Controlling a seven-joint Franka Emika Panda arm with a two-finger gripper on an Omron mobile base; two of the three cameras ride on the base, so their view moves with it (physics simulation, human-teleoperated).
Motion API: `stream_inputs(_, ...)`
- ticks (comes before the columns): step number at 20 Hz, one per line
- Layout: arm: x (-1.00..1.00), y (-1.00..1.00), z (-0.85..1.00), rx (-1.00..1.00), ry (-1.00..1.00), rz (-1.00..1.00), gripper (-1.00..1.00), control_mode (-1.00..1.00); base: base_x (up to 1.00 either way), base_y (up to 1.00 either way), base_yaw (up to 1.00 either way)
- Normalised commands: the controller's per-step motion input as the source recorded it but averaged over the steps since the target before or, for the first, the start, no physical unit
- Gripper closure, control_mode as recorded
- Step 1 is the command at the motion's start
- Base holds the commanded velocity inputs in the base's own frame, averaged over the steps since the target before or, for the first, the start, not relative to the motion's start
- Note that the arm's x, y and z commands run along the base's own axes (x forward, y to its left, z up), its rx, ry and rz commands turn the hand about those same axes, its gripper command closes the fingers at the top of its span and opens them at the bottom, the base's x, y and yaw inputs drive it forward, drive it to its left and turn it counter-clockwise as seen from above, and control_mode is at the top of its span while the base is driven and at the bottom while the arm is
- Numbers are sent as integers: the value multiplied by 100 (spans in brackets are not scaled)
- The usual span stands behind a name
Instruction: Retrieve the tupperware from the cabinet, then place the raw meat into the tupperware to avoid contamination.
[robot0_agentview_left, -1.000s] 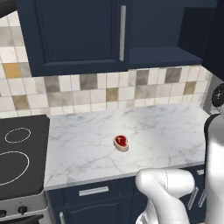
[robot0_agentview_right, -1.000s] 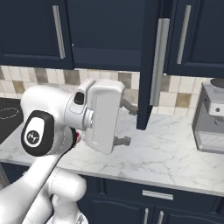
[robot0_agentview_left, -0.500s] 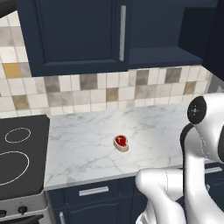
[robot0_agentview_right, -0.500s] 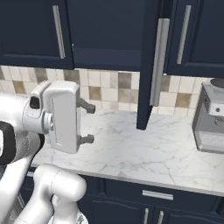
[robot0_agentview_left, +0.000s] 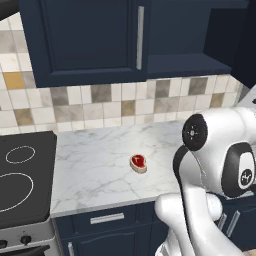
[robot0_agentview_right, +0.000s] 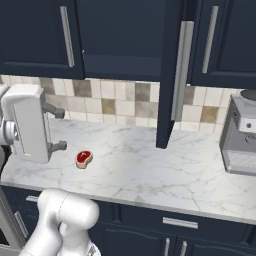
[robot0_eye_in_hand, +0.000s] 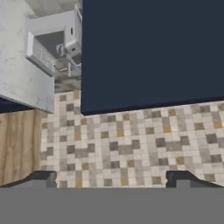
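The raw meat (robot0_agentview_left: 138, 162) (robot0_agentview_right: 84, 158), a small red slice with a cream rim, lies on the white marble counter (robot0_agentview_left: 95, 165) (robot0_agentview_right: 150, 165). My gripper (robot0_agentview_right: 62, 130) (robot0_eye_in_hand: 113, 179) hangs open and empty just left of the meat and above the counter, fingers pointing sideways toward the open door. The navy cabinet (robot0_agentview_left: 90, 35) (robot0_agentview_right: 120, 35) stands above. One of its doors (robot0_agentview_right: 170, 75) (robot0_eye_in_hand: 153, 52) is swung open, edge-on, over the counter. The tupperware is hidden.
A grey coffee machine (robot0_agentview_right: 242, 135) (robot0_eye_in_hand: 52, 48) stands at the counter's right end. A black stove (robot0_agentview_left: 20, 175) borders the counter on the left. Navy drawers (robot0_agentview_right: 170, 222) run below. A tiled backsplash (robot0_agentview_left: 125, 102) backs the counter.
The arm has swung left across the right base view, uncovering the meat, and has come further into the left base view at the right. The jaws stay open. The meat has not moved.
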Motion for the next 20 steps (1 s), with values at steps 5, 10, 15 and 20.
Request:
stream_inputs(5,9,34,0,3,-10,23,-100,-100,0,0,0)
stream_inputs(10,0,5,-1,7,-11,30,-100,-100,0,0,0)
stream_inputs(15,-7,2,-11,7,-1,36,-100,-100,0,0,0)
stream_inputs(20,5,22,-18,9,0,34,-100,-100,0,0,0)
